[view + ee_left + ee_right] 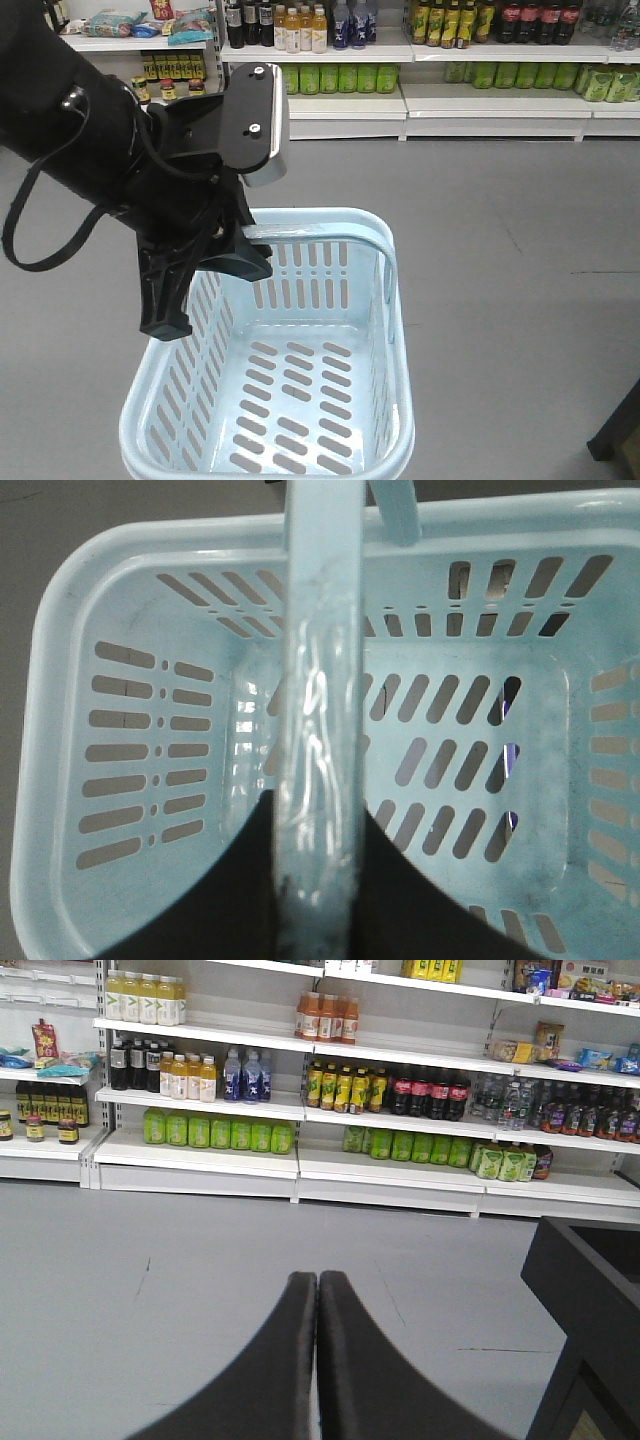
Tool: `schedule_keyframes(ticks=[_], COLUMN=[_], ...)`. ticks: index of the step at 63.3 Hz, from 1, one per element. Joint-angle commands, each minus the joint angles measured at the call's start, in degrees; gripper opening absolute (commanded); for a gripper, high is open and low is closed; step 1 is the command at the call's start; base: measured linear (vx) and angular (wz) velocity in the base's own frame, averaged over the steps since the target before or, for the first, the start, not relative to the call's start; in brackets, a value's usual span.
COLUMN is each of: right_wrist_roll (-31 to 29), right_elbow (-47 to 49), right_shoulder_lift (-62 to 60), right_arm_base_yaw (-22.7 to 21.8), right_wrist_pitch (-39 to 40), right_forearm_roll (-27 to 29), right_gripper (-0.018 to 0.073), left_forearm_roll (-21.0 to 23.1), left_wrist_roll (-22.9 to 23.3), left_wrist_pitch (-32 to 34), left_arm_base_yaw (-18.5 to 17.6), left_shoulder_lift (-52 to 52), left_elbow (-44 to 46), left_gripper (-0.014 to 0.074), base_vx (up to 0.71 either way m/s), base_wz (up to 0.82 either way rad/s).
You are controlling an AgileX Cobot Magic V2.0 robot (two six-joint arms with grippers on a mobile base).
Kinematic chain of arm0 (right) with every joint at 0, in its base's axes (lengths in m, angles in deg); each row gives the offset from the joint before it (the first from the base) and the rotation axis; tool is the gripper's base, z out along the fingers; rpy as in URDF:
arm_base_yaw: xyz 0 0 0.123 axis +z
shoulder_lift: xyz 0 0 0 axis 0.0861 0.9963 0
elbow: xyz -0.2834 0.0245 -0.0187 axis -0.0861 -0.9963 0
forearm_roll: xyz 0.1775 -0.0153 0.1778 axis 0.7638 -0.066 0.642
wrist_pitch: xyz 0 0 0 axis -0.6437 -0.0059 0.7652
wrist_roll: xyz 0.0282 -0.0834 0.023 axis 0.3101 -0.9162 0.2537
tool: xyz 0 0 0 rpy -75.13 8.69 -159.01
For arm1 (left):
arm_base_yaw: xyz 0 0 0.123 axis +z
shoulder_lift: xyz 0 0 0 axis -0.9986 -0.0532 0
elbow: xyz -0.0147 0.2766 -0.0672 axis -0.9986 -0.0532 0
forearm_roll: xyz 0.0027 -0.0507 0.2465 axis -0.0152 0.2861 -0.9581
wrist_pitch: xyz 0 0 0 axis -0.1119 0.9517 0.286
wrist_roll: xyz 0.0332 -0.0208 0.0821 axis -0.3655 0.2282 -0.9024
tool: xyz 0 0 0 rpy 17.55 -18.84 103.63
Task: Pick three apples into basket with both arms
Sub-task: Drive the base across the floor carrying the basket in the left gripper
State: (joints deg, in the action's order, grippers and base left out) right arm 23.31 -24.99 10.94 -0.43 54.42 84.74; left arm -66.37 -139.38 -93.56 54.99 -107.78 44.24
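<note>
Light: bright, even, apparently overhead; shadows faint.
Glare: sheen on basket handle (318,740), left wrist view.
Focus: handle near lens blurred; shelves (330,1070) fairly sharp.

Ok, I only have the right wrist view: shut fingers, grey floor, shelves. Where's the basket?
Observer: In the front view the basket sits below the left arm, ahead of the robot.
Operator: Is anything holding it?
Observer: Yes. The left wrist view shows the left gripper closed around its handle.
Operator: Any apples in it yet?
Observer: No. Both of those views show the basket empty, and no apples appear in any view.
</note>
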Motion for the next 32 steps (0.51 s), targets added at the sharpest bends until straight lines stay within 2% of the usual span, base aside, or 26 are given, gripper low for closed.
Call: schedule_keyframes(ticks=[1, 32], right_wrist_roll=[-0.2, -0.2], right_elbow=[-0.6, -0.6], right_shoulder_lift=[-1.0, -1.0], right_arm_base_yaw=[-0.1, -0.1], right_wrist_pitch=[4.3, 4.3], right_forearm_roll=[-0.1, -0.1], right_gripper=[-0.0009, -0.0009], left_forearm_roll=[2.5, 2.5], left_wrist_roll=[0.5, 0.5], left_wrist_pitch=[1.8, 1.8], left_arm_base_yaw=[-0.2, -0.2], left_shoulder_lift=[2.2, 2.2], left_elbow=[1.8, 1.8], left_gripper=[-0.0006, -0.0006], base_vx=[0.19, 0.18], base_wz=[-0.01, -0.04])
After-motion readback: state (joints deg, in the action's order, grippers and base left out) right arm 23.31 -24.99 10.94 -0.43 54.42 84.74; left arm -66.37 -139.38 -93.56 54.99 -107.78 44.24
